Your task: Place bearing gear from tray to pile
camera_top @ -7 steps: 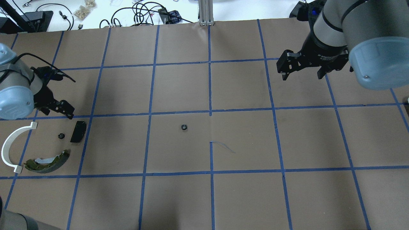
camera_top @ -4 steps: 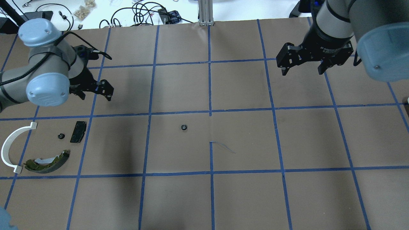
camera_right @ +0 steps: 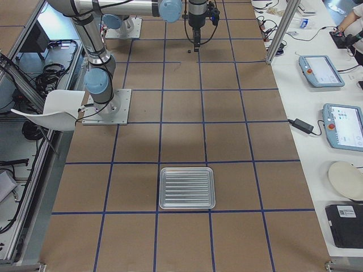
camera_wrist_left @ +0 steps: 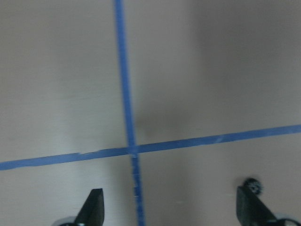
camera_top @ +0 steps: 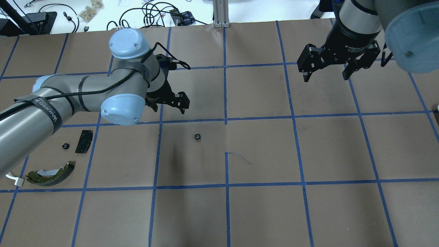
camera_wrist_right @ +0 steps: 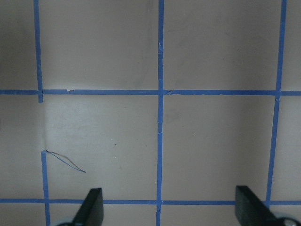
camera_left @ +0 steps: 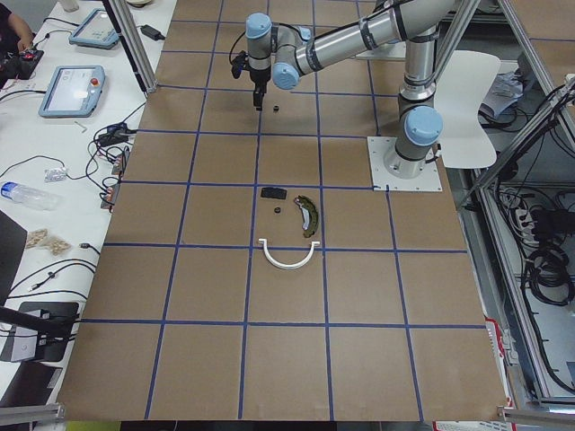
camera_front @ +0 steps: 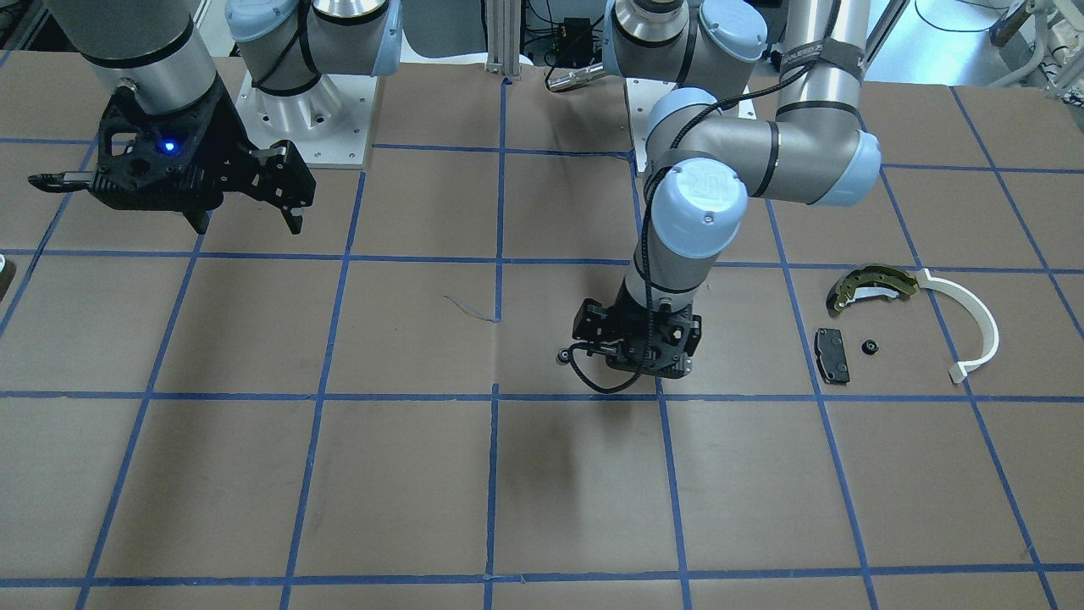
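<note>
the bearing gear lies loose on the brown paper of the table, near its middle, just right of a blue tape line. the left gripper hangs above the paper just beyond it and a little to its left, fingers set wide apart and holding nothing. in the left wrist view the gear sits right beside one fingertip. a black cable loop droops from that wrist close to the gear.

the pile is well off to the left: a black pad, a second small black gear just beside it, an olive brake shoe nearer the robot and a white half-ring at the outer edge. the left forearm crosses over this corner and hides most of the half-ring from overhead. the ribbed metal tray sits towards the table's right end, far from both gear and pile.

the right gripper hovers over the far right, fingers spread, empty.

compared with a moment ago, the left arm has swung from over the far left of the table in towards the middle. the right gripper has hardly shifted, and the gear and pile lie where they were.
</note>
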You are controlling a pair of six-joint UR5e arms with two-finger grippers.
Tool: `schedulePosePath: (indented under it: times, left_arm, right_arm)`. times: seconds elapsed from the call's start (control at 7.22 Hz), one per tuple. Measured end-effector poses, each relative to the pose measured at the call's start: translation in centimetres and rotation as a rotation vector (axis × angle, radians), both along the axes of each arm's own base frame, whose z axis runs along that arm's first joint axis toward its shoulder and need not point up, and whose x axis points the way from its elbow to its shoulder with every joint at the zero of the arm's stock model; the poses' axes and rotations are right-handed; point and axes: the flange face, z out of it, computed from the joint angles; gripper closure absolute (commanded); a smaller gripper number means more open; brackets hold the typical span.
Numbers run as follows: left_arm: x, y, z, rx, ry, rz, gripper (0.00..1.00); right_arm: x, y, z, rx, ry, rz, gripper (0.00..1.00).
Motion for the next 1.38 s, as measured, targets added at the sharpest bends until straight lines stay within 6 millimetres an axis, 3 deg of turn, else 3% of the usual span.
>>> schedulePosePath:
  times: [0.28,0.97,1.25,1.38]
  left_arm:
    - [-3.0,1.2,-2.5,0.044,-0.009,-0.027,0.00]
    - [-4.5,1.5,-7.7,0.117,-0.015,-0.029,0.02]
    - [-4.6,1.4,-8.9,0.133,-0.009,-0.028,0.13]
    - [-4.8,1.5,-9.2,0.138,-0.008,-0.028,0.13]
  right_arm:
    - [0.0,0.2,-0.2,-0.001,-0.003,0.006,0.00]
    - [0.0,0.2,-0.5,-0.003,-0.011,0.019,0.00]
    - [0.0,0.1,-0.8,0.004,-0.010,0.019,0.00]
    - [0.0,0.1,-1.2,0.011,-0.008,0.021,0.00]
